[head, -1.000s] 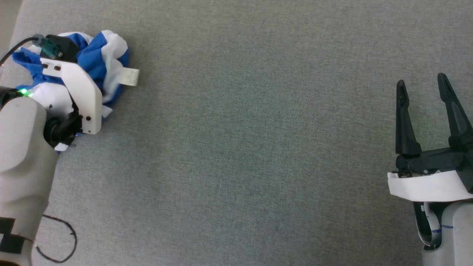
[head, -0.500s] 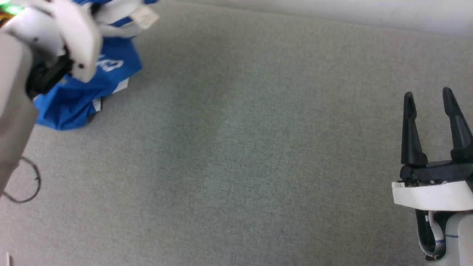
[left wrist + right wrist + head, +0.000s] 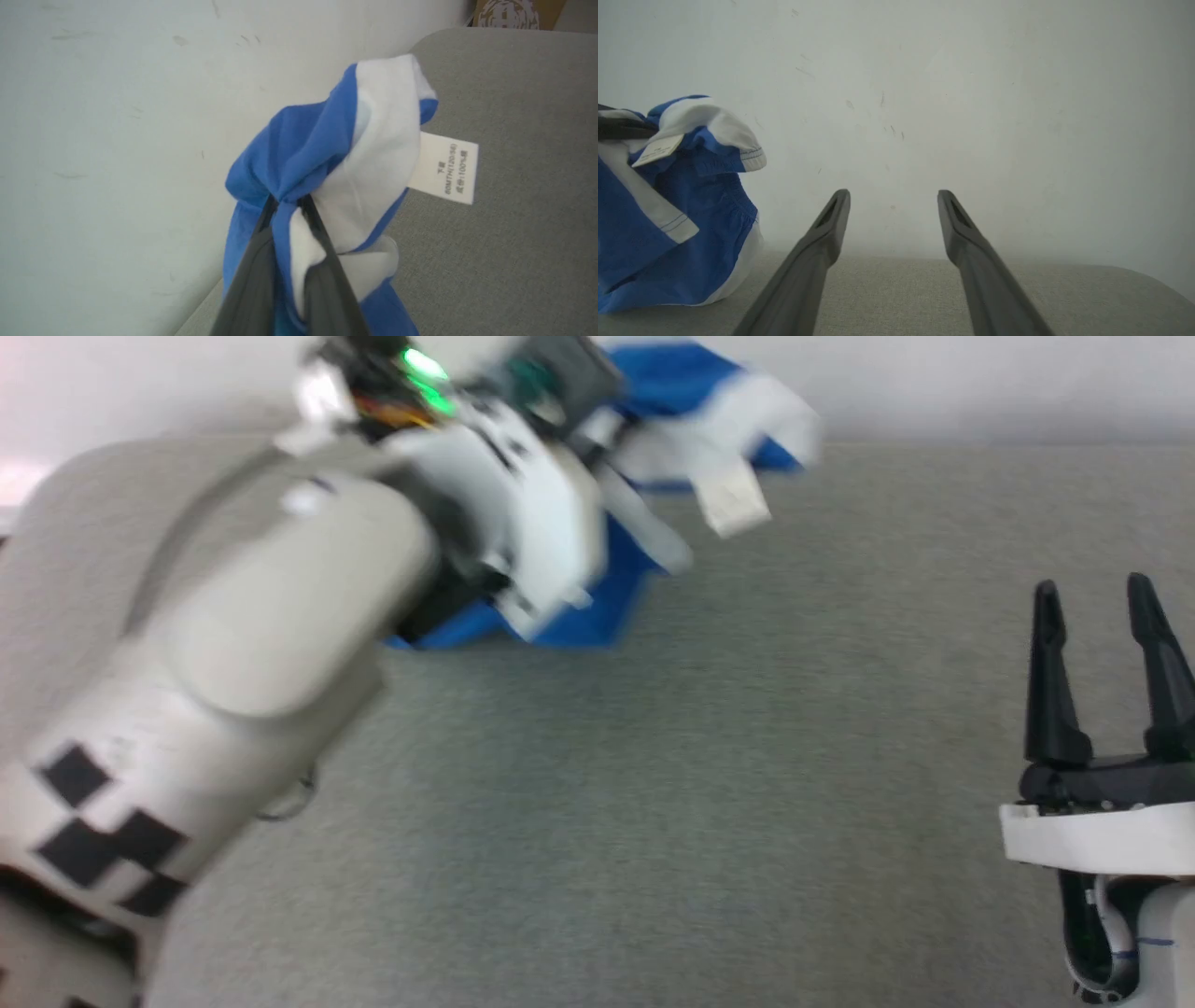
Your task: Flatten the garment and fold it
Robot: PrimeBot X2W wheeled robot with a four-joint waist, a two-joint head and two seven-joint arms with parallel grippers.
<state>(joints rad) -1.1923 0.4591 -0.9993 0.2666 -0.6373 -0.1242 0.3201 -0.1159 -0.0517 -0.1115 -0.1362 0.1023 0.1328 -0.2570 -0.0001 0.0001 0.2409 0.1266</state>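
Observation:
The garment (image 3: 299,154) is a bunched royal-blue and white bundle with a small white tag (image 3: 446,168). My left gripper (image 3: 289,203) is shut on a twisted fold of it and holds it up in front of the pale wall. In the head view the garment (image 3: 691,401) hangs blurred from the left wrist (image 3: 523,513) at the top centre, its lower blue part (image 3: 597,611) reaching the grey surface. In the right wrist view the garment (image 3: 668,224) hangs at far left, its bottom on the surface. My right gripper (image 3: 1092,593) (image 3: 893,196) stands open at the lower right, nothing between its fingers.
A grey fabric-covered table (image 3: 700,803) spreads under both arms, with a pale wall (image 3: 971,93) along its far edge. My large left forearm (image 3: 215,653) covers the left of the head view. A brown box (image 3: 509,11) sits beyond the table's corner.
The left gripper closed on the garment and lifted it from the crumpled heap, carrying it rightward toward the far edge. The head camera has shifted. The right gripper has stayed open and risen.

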